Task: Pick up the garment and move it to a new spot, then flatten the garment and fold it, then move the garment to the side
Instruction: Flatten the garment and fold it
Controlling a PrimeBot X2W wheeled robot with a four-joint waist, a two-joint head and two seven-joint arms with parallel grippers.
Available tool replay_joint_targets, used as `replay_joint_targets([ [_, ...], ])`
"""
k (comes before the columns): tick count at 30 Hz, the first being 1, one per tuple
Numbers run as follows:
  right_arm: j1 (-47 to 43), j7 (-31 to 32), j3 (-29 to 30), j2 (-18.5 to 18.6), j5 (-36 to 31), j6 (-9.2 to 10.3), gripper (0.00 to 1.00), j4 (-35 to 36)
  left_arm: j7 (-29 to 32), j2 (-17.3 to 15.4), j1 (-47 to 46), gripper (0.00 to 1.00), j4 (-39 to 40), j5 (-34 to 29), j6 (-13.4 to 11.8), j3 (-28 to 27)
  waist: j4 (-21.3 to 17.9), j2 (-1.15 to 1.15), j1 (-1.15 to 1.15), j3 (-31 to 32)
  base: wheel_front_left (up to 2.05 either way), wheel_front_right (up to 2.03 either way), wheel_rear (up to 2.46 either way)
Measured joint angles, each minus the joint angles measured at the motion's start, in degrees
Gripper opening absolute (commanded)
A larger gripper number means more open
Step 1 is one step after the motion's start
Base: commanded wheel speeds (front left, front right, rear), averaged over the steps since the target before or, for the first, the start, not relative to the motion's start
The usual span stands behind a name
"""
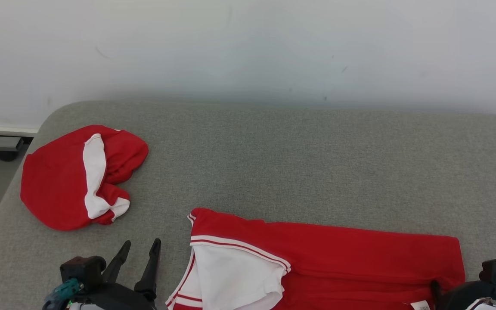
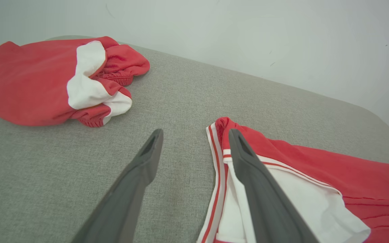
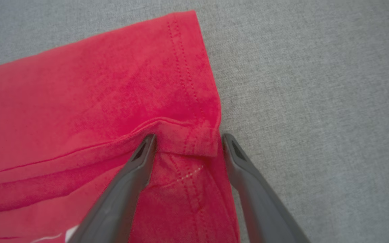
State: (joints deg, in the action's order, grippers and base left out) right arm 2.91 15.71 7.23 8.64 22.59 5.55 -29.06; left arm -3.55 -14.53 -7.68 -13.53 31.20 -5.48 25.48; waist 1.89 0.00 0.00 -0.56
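Folding looks to be the step in hand: the red garment (image 1: 360, 258) lies spread as a long flat band on the grey padded surface (image 1: 317, 163), with a layer already doubled over along its length and a white, red-striped sleeve panel showing at its left end.

The left gripper (image 1: 141, 245) sits just beside that left end, its 2 fingers spread and holding nothing. In the left wrist view, 1 finger lies over bare grey surface and the other crosses the striped edge. It does not touch the cloth.

The right gripper (image 3: 188, 138) is at the garment's right end, by the stitched hem. Its jaws stand wide and straddle the hem corner, 1 fingertip against a raised crease in the cloth, the other just off the garment's edge on the grey surface. Nothing is pinched yet.

By this reading, the next move calls for both grippers to close on their ends together, each taking every layer so the existing fold does not slip, then lift evenly.

A second red-and-white piece (image 1: 80, 176) lies bunched, well apart from the garment, beyond its left end. None of these things is a container. Both cloths rest straight on the surface.
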Motion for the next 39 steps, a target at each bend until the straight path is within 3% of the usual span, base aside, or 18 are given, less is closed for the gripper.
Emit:
replay_joint_targets([
  [7,0.3,0.5,0.2,0.2,0.0,0.0,1.0,-1.3,0.0,0.0,0.0,1.0,-0.2,0.0,0.0,0.2,0.4,0.0,0.0,-0.1,0.0,0.0,0.0],
  [8,0.3,0.7,0.1,0.3,0.0,0.0,0.89,-1.8,0.0,0.0,0.0,1.0,-0.3,0.0,0.0,0.2,0.4,0.0,0.0,-0.1,0.0,0.0,0.0],
  [9,0.4,0.8,0.2,0.3,-0.1,0.01,0.47,-2.1,0.0,0.0,0.0,1.0,-0.3,0.0,0.0,0.2,0.4,0.0,0.0,-0.1,0.0,0.0,0.0],
  [12,1.0,1.0,0.2,0.5,-0.1,0.07,0.0,-2.6,0.0,0.0,0.0,1.0,-0.5,0.0,0.0,0.3,0.4,0.0,0.0,0.0,0.0,0.0,0.0],
  [22,1.2,0.9,1.6,0.9,-0.5,0.08,0.0,-2.7,0.0,0.0,0.0,1.0,-0.6,0.0,0.4,0.4,0.1,0.0,0.0,0.6,0.0,0.0,0.0],
  [31,1.2,-1.2,8.5,7.5,-1.3,1.32,0.0,-2.0,0.0,-0.1,0.0,1.0,-0.6,0.0,0.4,0.5,0.0,0.0,0.0,0.5,0.0,0.0,0.0],
  [35,1.2,-1.0,7.9,7.1,-1.7,1.51,0.0,-0.5,-0.1,-0.1,0.1,1.0,-0.6,0.0,0.4,0.3,-0.2,0.0,0.0,0.5,0.0,0.0,0.0],
  [39,1.2,0.0,3.9,3.6,-2.2,1.44,0.0,2.2,-0.1,-0.1,0.1,1.0,-0.6,0.0,0.4,0.2,-0.7,0.0,0.0,0.7,0.0,0.0,0.0],
])
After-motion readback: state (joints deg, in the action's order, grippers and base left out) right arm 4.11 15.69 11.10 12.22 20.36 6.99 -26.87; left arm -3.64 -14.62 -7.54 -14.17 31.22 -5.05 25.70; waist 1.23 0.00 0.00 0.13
